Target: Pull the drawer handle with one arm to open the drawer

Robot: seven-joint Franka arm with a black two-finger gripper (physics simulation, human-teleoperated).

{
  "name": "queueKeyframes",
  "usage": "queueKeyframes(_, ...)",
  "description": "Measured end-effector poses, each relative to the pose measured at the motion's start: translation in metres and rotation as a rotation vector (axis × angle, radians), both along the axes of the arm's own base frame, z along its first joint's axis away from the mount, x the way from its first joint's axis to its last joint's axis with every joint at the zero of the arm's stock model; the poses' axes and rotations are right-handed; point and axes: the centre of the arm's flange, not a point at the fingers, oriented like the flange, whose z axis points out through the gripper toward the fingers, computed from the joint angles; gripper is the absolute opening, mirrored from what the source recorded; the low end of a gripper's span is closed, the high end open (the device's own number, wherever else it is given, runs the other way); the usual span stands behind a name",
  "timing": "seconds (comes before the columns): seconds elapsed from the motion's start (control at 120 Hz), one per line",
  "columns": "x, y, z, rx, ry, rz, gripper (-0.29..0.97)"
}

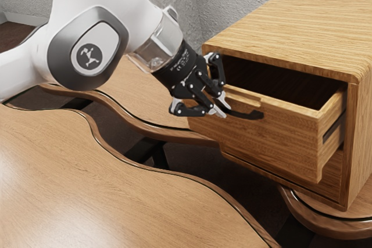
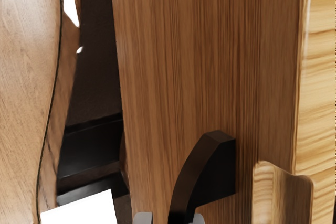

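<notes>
The black gripper (image 1: 220,104) is right at the handle (image 1: 244,113), at the end farthest from the cabinet's (image 1: 308,27) open side. Whether the jaws are clamped on it I can't tell from here. The handle is a slim, matte black bar, bowed outward, and from the hand's own camera its curved foot (image 2: 202,177) stands up off the straight-grained wood of the drawer (image 2: 184,77). The drawer (image 1: 273,137) is a light oak-look box, and it juts partway out of the cabinet, with a dark gap above it. The cabinet is blocky, with rounded corners and the same warm grain. Behind the gripper runs the glossy white arm (image 1: 87,50), over a wavy-edged wooden table (image 1: 87,190).
</notes>
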Motion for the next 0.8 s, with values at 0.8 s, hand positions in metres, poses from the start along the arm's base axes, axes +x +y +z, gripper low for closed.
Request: queueKeyframes(0.8, -0.146, 0.067, 0.107, 0.064, -0.221, 0.166, 0.36)
